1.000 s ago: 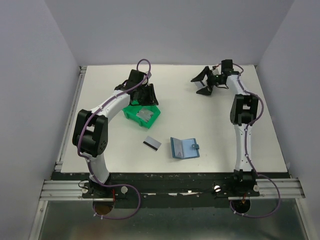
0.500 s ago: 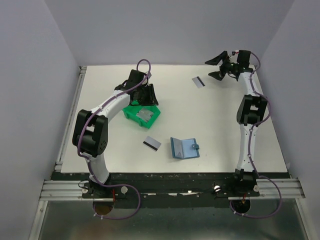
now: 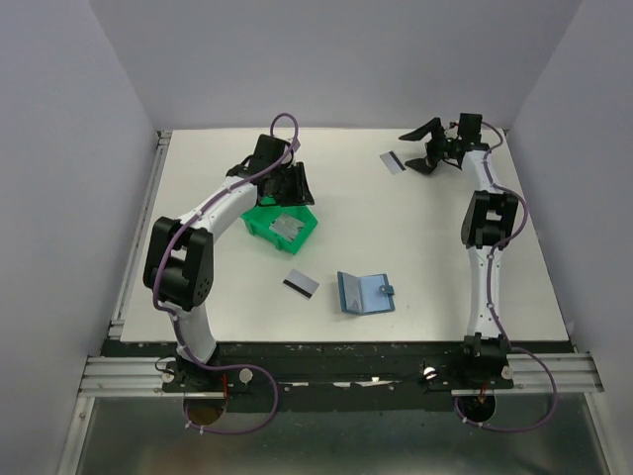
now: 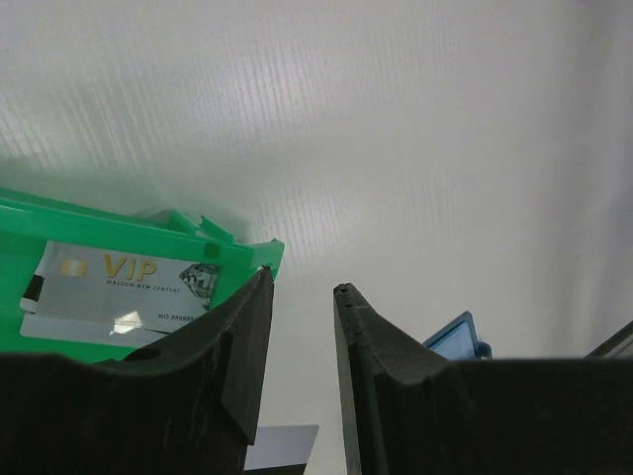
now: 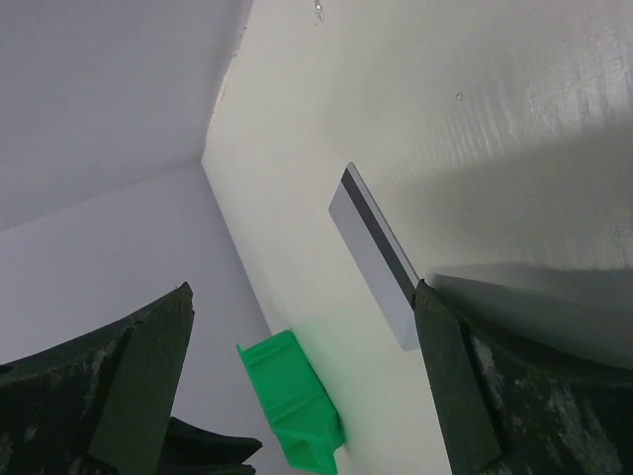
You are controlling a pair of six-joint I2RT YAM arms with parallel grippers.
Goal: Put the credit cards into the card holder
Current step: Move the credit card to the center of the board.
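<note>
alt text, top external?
Two arms reach over a white table: left claw at a green bin holding a card, right claw open beside a far card. Nearer the front lie another card and the open card holder.

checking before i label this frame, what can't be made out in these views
Left wrist: card holder shows one corner only, the rest behind the left end effector.
Left wrist: VIP card in the green bin, lower edge behind that end effector, fine print too small.
Right wrist: far card, lower corner behind the right end effector.
Top view: card faces too small to read.
</note>
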